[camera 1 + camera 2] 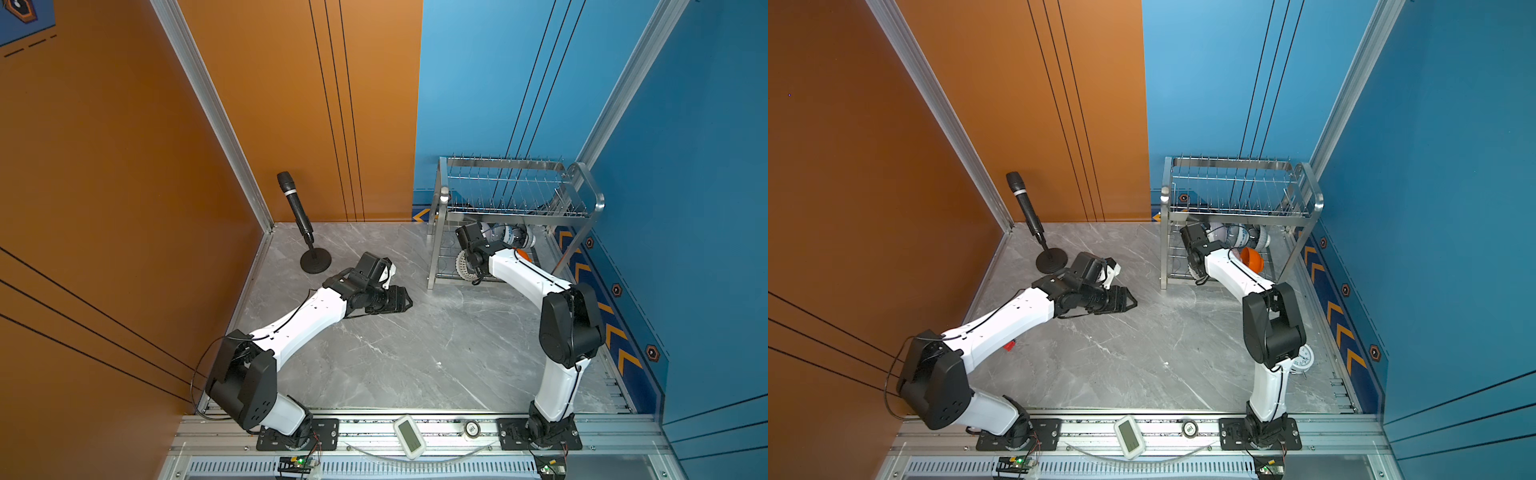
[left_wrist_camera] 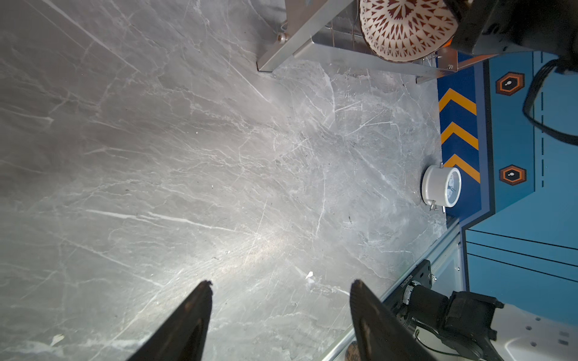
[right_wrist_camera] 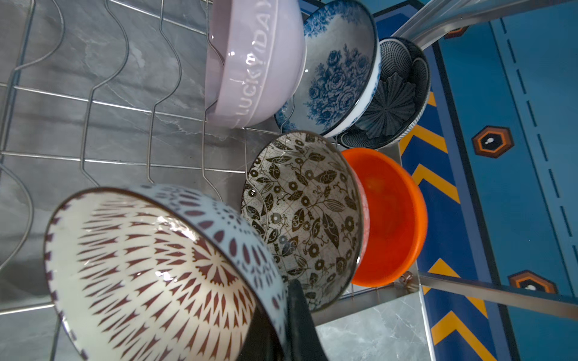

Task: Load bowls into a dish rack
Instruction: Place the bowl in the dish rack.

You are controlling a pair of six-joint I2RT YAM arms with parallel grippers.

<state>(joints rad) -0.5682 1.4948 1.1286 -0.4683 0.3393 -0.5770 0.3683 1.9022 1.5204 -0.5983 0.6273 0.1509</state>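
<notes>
The dish rack [image 1: 515, 214] [image 1: 1237, 215] stands at the back right; its upper tier holds no bowl. My right gripper [image 3: 283, 315] reaches into the lower tier, shut on the rim of the white lattice-patterned bowl [image 3: 150, 268] [image 1: 462, 266], which is tilted on edge. Beside it the leaf-patterned bowl [image 3: 300, 212] and the orange bowl [image 3: 391, 215] [image 1: 1252, 259] stand between the prongs. Behind them are the lilac bowl [image 3: 256, 62], the blue floral bowl [image 3: 337, 72] and the dark blue bowl [image 3: 391, 100]. My left gripper [image 2: 281, 283] [image 1: 407, 303] hovers open over bare table, holding nothing.
A black microphone on a round stand [image 1: 297, 208] is at the back left. A white round clock [image 2: 441, 186] [image 1: 1302, 359] lies by the right wall behind my right arm. A small red piece [image 1: 1009, 345] lies under my left arm. Walls close in three sides.
</notes>
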